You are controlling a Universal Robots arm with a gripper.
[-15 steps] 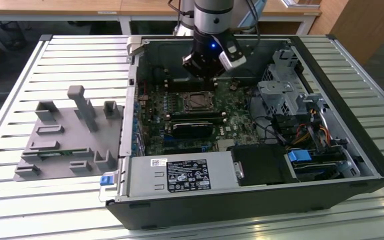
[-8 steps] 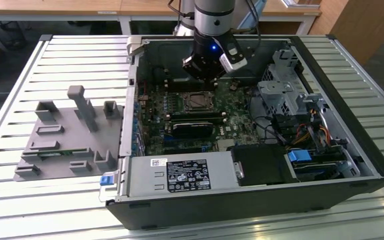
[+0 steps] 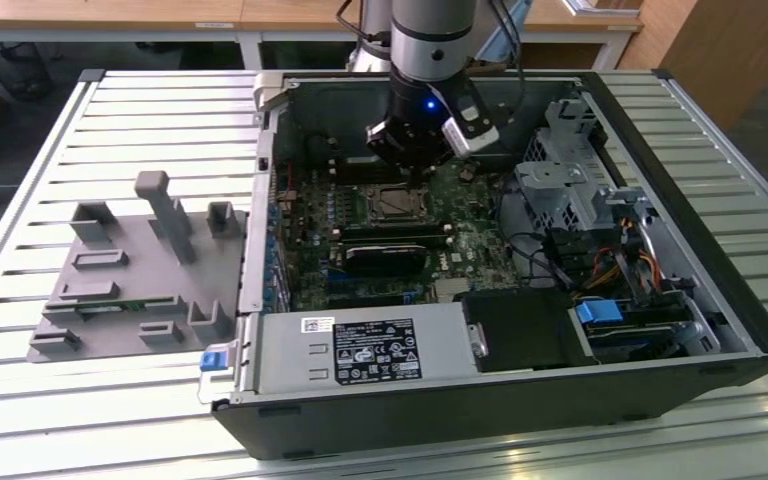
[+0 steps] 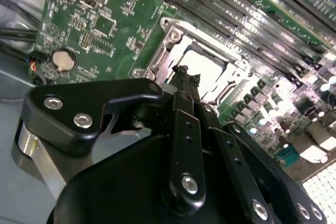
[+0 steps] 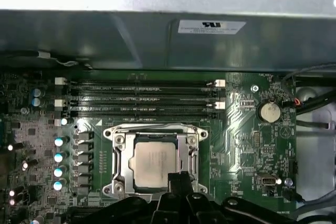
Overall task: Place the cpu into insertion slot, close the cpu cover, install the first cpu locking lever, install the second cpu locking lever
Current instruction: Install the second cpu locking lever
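Observation:
The cpu (image 5: pixel 155 162), a pale square chip, lies flat in the insertion slot (image 3: pixel 372 203) on the green board. The silver cpu cover (image 5: pixel 157 130) frames it and looks lowered around it, with the chip showing through its window. In both wrist views my gripper (image 5: pixel 179 178) hangs just above the socket's edge. In the second wrist view the black fingertips (image 4: pixel 184 73) are pressed together with nothing between them, close to the cpu (image 4: pixel 206 69). The exterior view shows the gripper (image 3: pixel 404 168) just behind the socket. I cannot make out how the locking levers stand.
The board sits inside an open black computer case (image 3: pixel 704 300). Long black memory slots (image 5: pixel 142 98) run beside the socket, and a coin battery (image 5: pixel 269 111) lies nearby. A power supply (image 3: pixel 357 350) and cables (image 3: pixel 624 270) crowd the case. A grey fixture (image 3: pixel 131 270) stands on the slatted table at the exterior view's left.

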